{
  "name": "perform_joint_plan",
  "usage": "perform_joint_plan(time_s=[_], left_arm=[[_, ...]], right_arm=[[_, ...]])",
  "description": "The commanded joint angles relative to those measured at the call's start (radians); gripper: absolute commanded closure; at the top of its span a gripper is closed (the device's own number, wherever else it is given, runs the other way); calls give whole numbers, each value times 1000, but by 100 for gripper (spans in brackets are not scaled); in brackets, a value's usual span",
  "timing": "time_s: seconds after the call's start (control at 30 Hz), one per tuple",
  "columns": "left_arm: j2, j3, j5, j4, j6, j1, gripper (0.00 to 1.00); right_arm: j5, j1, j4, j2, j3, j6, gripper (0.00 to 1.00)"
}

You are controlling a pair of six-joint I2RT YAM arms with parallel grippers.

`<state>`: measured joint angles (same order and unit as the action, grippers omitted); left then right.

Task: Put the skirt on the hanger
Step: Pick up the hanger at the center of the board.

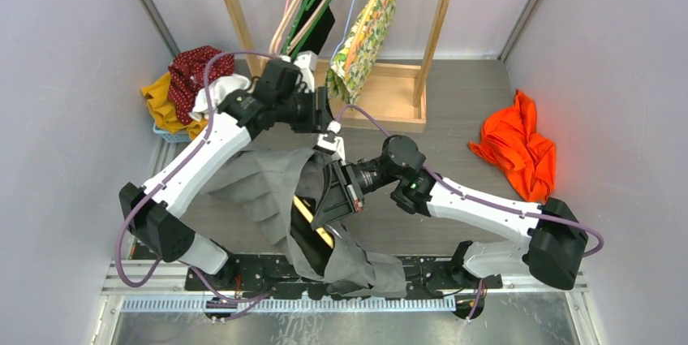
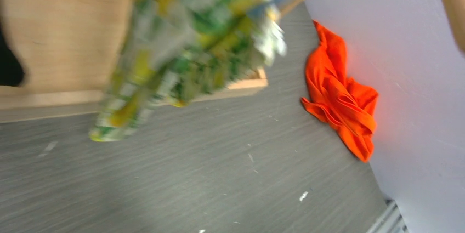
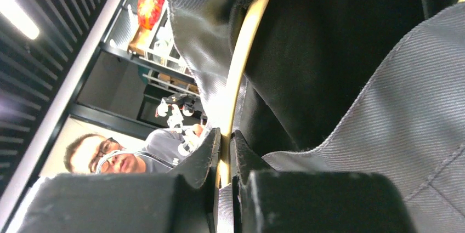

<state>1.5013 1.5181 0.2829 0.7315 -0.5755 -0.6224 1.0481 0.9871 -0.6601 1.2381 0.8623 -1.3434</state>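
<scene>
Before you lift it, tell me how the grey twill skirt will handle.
Probably floppy: the grey twill skirt sags in folds and trails loosely. Likely light: the thin pale wooden hanger pinched by the right gripper seems to carry it. It may slide along that smooth bar.

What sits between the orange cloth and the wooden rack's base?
Nothing: bare grey tabletop separates the orange cloth from the rack's base, shown in the top and left wrist views.
</scene>
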Motion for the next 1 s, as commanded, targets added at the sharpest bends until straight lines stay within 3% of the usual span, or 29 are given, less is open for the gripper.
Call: perform_joint_plan(time_s=[0.0,0.17,0.3,0.43,0.6,0.8,0.97], left_arm=[[-64,110,-69,135,80,64,49],[-81,223,-177,269,135,81,47],[-184,229,-267,347,150,81,45],[-322,140,-301,399,106,81,41],[-439,-9,-238,384,6,82,39],[-523,-46,-210,367,-53,81,10],[-541,-93,-134,307,-154,82,1]], right_arm=[[-40,-27,-253,-9,-64,-92,99],[-53,-69,-468,29,-145,-224,99],[-44,-90,-489,37,-158,-242,99],[-32,-105,-489,39,-154,-247,99],[-20,-113,-490,49,-160,-241,99],[-15,-115,-482,53,-171,-230,99],[-17,-115,-309,23,-163,-114,99]])
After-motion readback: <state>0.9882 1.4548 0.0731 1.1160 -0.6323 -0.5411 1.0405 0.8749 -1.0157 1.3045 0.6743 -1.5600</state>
